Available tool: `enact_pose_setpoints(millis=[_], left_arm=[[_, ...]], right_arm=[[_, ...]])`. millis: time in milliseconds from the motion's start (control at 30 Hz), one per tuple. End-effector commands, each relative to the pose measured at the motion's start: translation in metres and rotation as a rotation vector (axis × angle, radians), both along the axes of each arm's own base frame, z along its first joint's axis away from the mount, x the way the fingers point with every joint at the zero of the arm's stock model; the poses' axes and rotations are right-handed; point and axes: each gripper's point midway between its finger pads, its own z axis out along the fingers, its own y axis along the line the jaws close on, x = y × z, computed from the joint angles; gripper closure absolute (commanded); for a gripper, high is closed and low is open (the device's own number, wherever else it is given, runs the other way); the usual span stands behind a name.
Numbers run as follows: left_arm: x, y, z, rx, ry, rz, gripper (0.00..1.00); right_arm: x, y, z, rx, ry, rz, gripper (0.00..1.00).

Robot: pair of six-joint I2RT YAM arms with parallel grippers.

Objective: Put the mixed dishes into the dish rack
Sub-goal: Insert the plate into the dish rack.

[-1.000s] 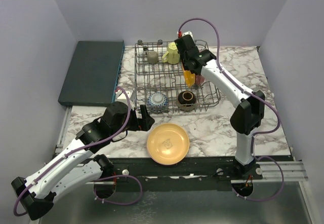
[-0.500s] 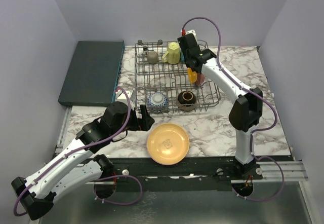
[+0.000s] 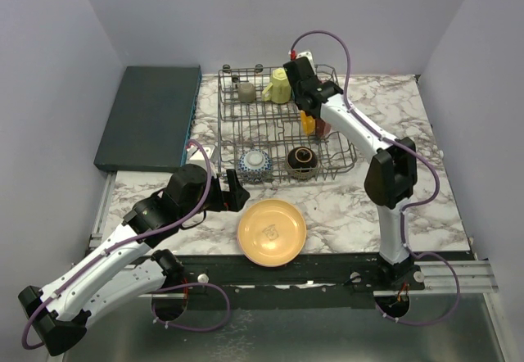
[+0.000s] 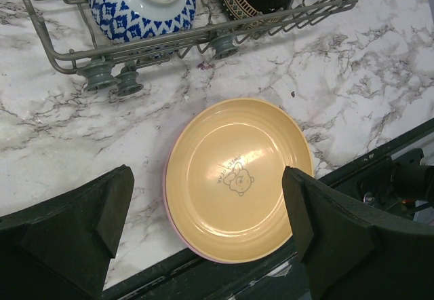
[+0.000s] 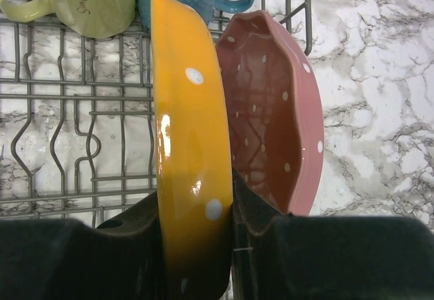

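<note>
Right hand [image 5: 196, 213] grips the orange plate [image 5: 186, 130] upright in the rack [image 3: 237, 129], beside the pink plate [image 5: 271, 137], mugs [image 5: 88, 1] and bowls [image 4: 142, 5] in there too. Left hand [image 4: 207, 181], spread wide, over the tan plate [image 4: 237, 151] before the rack.

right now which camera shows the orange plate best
The right wrist view: the orange plate is large and edge-on, dots clear, clamped in the right gripper beside the pink plate. The top view shows only a small orange sliver under the arm; the left wrist view misses it.

Upright orange plate [image 5: 190, 144] beside pink plate [image 5: 271, 110] in rack [image 3: 237, 124]; tan plate [image 3: 271, 232] outside.
</note>
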Motion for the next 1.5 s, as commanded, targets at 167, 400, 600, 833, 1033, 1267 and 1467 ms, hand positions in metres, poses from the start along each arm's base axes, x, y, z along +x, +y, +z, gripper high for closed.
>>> enact_pose_setpoints(millis=[167, 400, 600, 833, 1033, 1267, 1467], left_arm=[[0.006, 0.004, -0.002, 0.020, -0.022, 0.022, 0.01], [0.006, 0.004, -0.002, 0.022, -0.022, 0.024, 0.01], [0.007, 0.004, -0.004, 0.026, -0.019, 0.024, 0.01], [0.007, 0.004, -0.005, 0.031, -0.015, 0.023, 0.01], [0.007, 0.003, -0.005, 0.032, -0.013, 0.022, 0.01], [0.007, 0.003, -0.006, 0.032, -0.013, 0.022, 0.01], [0.007, 0.003, -0.006, 0.033, -0.012, 0.022, 0.01]], right_arm=[[0.028, 0.000, 0.038, 0.100, -0.154, -0.050, 1.00], [0.029, 0.003, 0.025, 0.135, -0.146, -0.049, 1.00], [0.029, 0.005, 0.014, 0.147, -0.131, -0.050, 1.00], [0.026, 0.007, 0.001, 0.170, -0.107, -0.054, 1.00], [0.022, 0.007, -0.012, 0.182, -0.087, -0.059, 1.00], [0.021, 0.006, -0.026, 0.202, -0.083, -0.065, 1.00], [0.020, 0.004, -0.032, 0.204, -0.086, -0.076, 1.00]])
